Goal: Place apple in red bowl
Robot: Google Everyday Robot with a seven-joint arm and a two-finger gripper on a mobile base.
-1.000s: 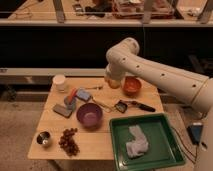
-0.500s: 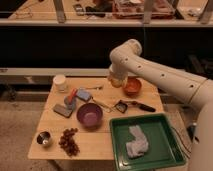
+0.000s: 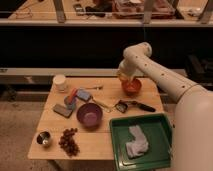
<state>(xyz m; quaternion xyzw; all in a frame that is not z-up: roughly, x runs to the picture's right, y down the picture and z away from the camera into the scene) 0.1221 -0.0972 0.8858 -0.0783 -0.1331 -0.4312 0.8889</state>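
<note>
The red bowl [image 3: 132, 87] stands at the back right of the wooden table [image 3: 107, 137]. My gripper [image 3: 124, 77] hangs at the end of the white arm, just above the bowl's left rim. Its fingers are shut on the apple [image 3: 123, 79], which shows as a small yellow-orange lump under the wrist. The arm reaches in from the right and hides part of the apple and the far rim of the bowl.
A purple bowl [image 3: 90, 115] sits mid-table, with a blue sponge [image 3: 83, 94] and a grey block [image 3: 63, 110] to its left. A steel cup [image 3: 44, 138] and grapes [image 3: 69, 140] are front left. A green tray [image 3: 156, 128] holding a white cloth [image 3: 136, 142] is front right. A black-handled tool [image 3: 136, 105] lies beside the bowl.
The gripper has moved to the right with the apple, from left of the red bowl to above its left rim.
</note>
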